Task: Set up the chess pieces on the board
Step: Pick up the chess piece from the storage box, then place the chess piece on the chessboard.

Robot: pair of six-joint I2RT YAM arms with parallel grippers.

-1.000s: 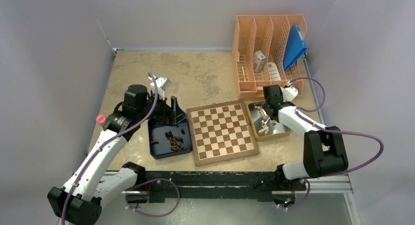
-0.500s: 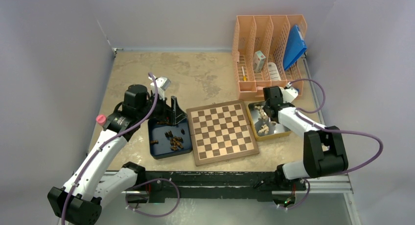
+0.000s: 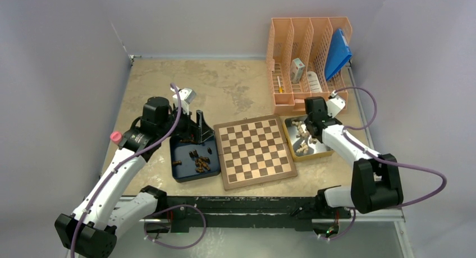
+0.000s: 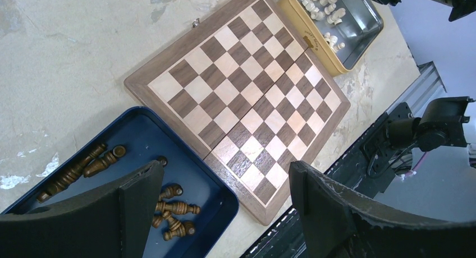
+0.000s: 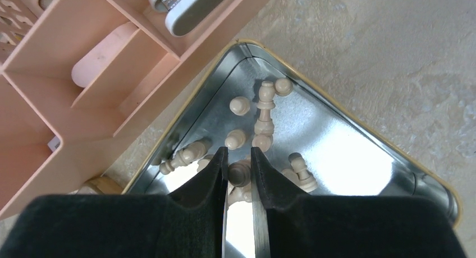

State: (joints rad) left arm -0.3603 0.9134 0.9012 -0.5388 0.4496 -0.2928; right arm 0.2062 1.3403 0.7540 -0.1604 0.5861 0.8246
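**First pale piece pinched as the board waits bare**

The right gripper (image 5: 239, 153) reaches down into the yellow tray (image 5: 348, 157). Its fingers stand only narrowly apart, with one pale piece (image 5: 240, 174) caught between them. The piece looks gripped and already being lifted from among the other pale pieces (image 5: 264, 109) lying loose on the tray's shiny floor.

Across the table the left gripper (image 4: 223, 174) hangs above the inner side of the blue tray (image 4: 134, 129). Its fingers are spread wide and hold nothing. The dark pieces (image 4: 174, 204) lie on their sides in the tray below.

Between the two trays lies the board (image 3: 255, 150), flat and touching or all but touching both. No piece stands on any square, so the set-up appears to be at its very start, with the first pale pick in hand.

The next move seems to call for continuing the lift out of the tray, high enough to clear its rim and the neighbouring pieces. A short carry left to a square on the board's near-right rows would follow, and the piece must be set down upright.

The piece is small and round, so it may twist or slip in the grip. The rack (image 5: 112, 73) stands just beside the tray's far corner, leaving little room on that side.
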